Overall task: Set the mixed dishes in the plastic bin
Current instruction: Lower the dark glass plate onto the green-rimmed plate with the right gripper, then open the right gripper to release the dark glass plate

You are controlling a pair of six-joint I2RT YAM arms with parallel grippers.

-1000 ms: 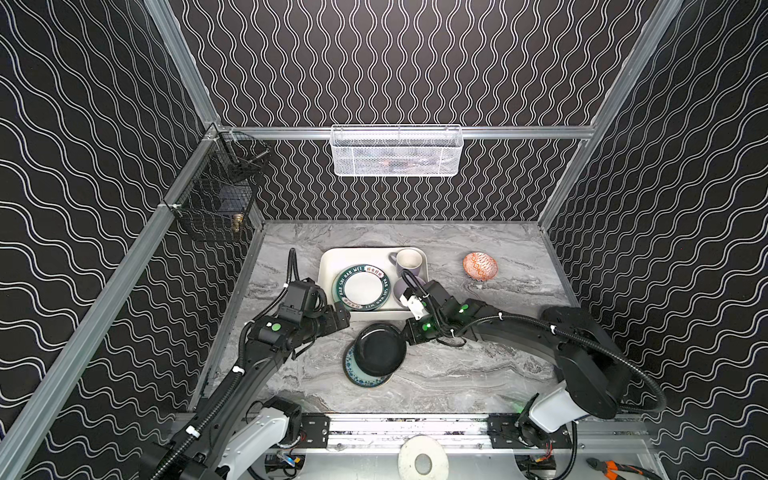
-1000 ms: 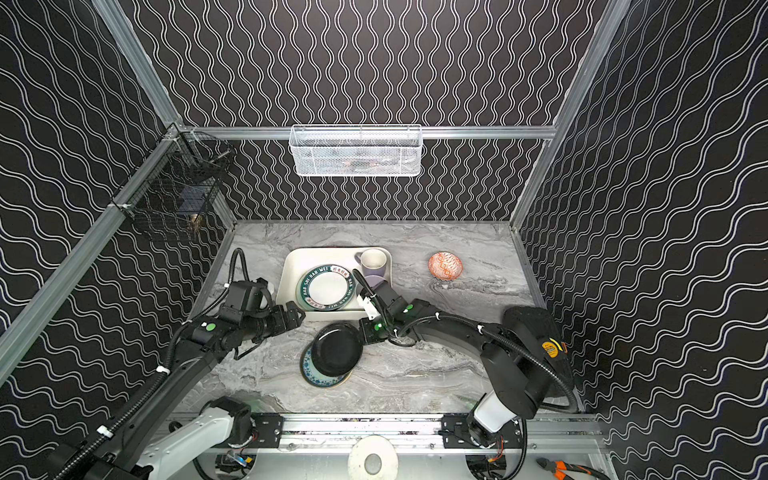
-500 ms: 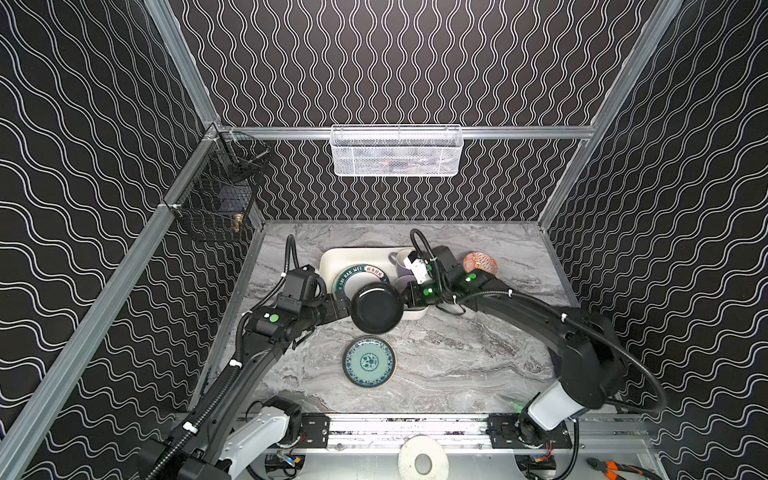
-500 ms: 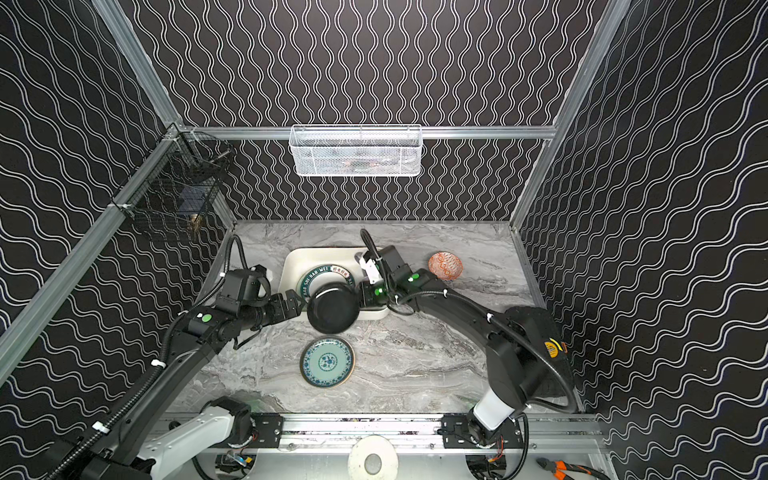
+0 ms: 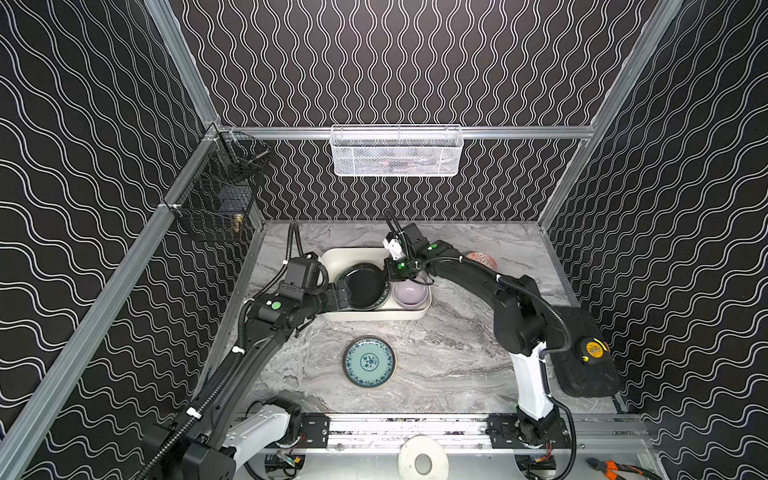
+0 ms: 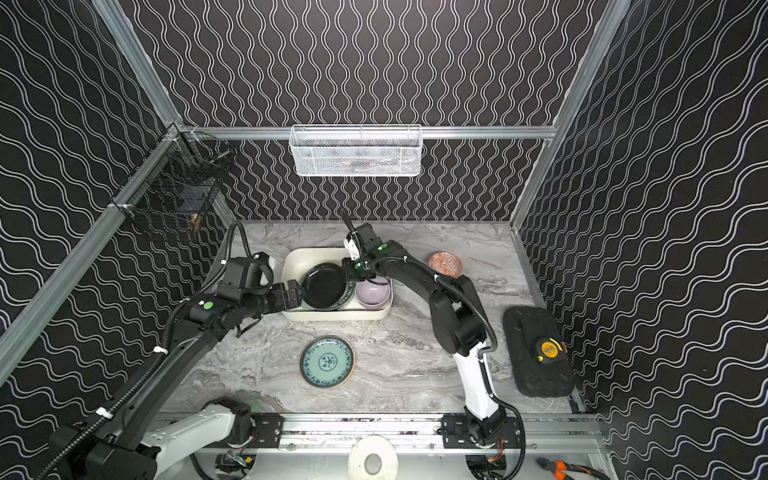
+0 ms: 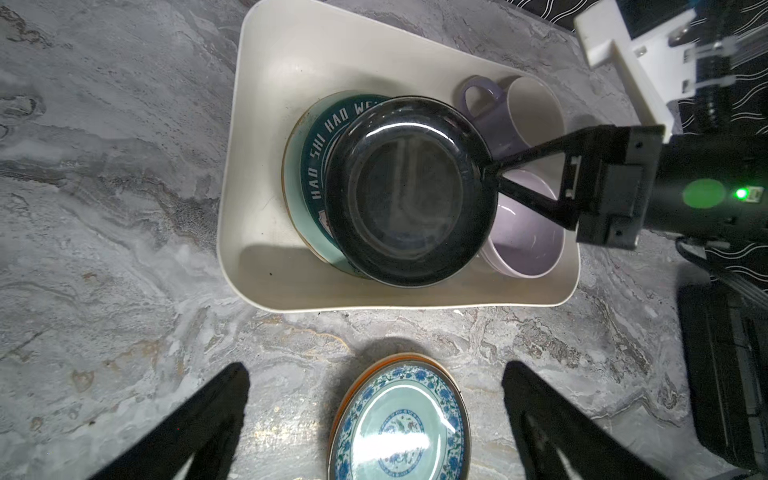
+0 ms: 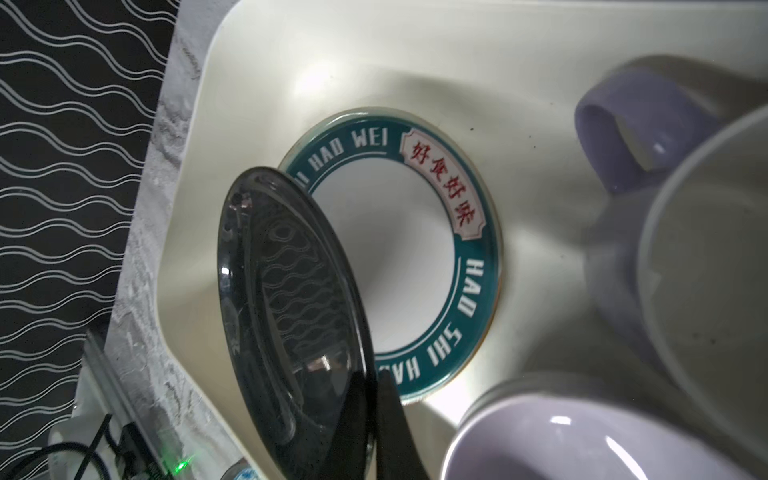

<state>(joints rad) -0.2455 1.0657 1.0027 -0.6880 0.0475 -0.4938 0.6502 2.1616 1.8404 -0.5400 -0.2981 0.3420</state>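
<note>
- Right gripper: jaws clamped on the rim of the black plate, which is tilted over the lettered plate inside the plastic bin.
- Left gripper: jaws wide apart, holding nothing, at the bin's left wall.
- Lavender bowl and lavender mug: in the bin, beside the plates.
- Floral plate: on the table in front of the bin.

Cream plastic bin: table centre, toward far side. Contents: lettered dark-green-rimmed white plate, flat, left; black plate, tilted above it; lavender bowl, near right; lavender mug, far right. Mint-green floral plate: on table, nearer than bin. Orange-patterned bowl: right of bin.
</note>
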